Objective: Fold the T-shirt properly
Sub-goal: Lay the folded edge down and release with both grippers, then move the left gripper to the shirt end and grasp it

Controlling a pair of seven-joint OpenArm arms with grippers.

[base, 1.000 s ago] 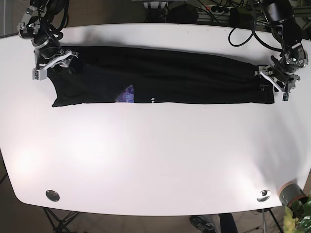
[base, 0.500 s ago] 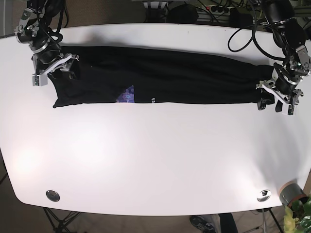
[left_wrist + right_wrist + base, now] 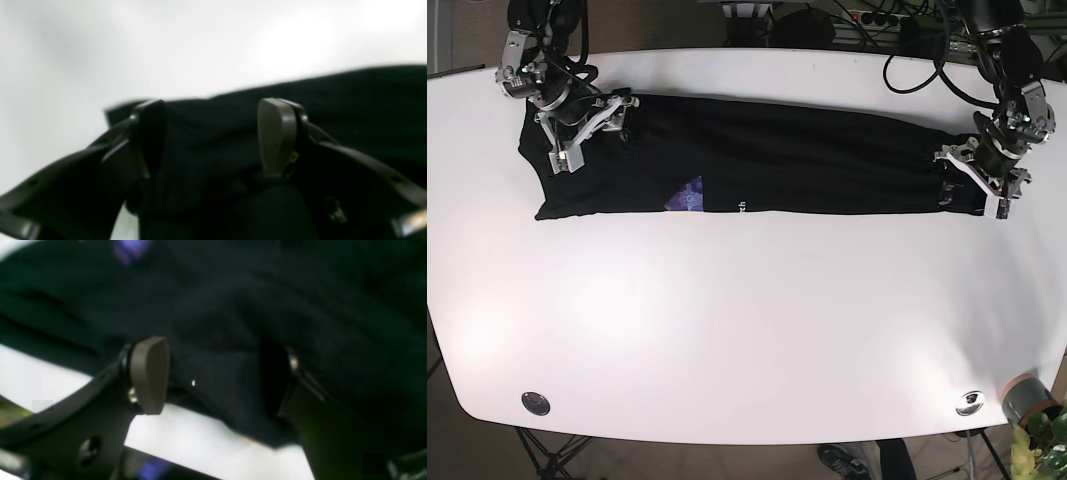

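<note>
The black T-shirt [image 3: 777,160] lies as a long folded strip across the far half of the white table [image 3: 747,330], with a purple print [image 3: 689,196] near its front edge. My right gripper [image 3: 587,125] is over the shirt's left end. In the right wrist view it [image 3: 215,376] is open, with black cloth [image 3: 233,290] between its fingers. My left gripper [image 3: 972,180] is at the shirt's right end. In the left wrist view it [image 3: 213,133] is open, with the cloth's edge [image 3: 350,100] between its fingers.
Two round metal fittings [image 3: 535,403] [image 3: 970,403] sit near the table's front corners. A grey pot with a plant [image 3: 1027,402] stands off the front right corner. Cables [image 3: 867,20] lie behind the far edge.
My right gripper has moved right, further onto the shirt's left end. My left gripper has moved up and inward onto the shirt's right end. The shirt's ends have not moved.
</note>
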